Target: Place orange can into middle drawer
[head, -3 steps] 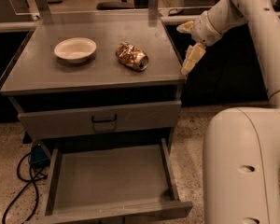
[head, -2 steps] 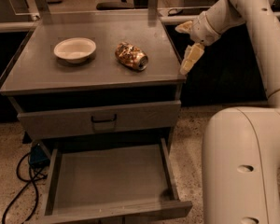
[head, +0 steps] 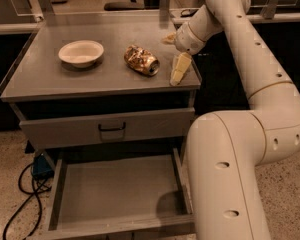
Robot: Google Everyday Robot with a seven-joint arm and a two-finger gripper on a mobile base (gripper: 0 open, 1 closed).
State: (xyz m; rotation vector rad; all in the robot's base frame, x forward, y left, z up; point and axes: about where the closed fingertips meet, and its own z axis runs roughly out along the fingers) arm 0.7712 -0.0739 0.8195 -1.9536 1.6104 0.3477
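The jaws of the gripper (head: 171,59) are standing apart and holding nothing, one pale finger pointing down toward the bench (head: 50,79) near its right front corner, the other angling off to the back. The gripper is hanging just above the bench top, just beside the orange can (head: 141,60) on its right, not touching it as far as I can see. The can is lying on its side, dented, silver end turned toward the gripper, with the white bowl (head: 81,52) sitting a little further left. The cream arm (head: 260,59) is reaching in from the right and curving down past the cabinet's edge. Below the top, the upper drawer front (head: 155,126) with its black handle (head: 112,129) is sitting closed, and under that the middle drawer (head: 115,194) is standing pulled out, its grey floor bare. A black cable (head: 17,194) is trailing over the floor at the left. To my eye the task is barely under way: the drawer is ready, but the can is waiting to be grasped, lifted, carried out past the front edge, lowered into the drawer and let go.
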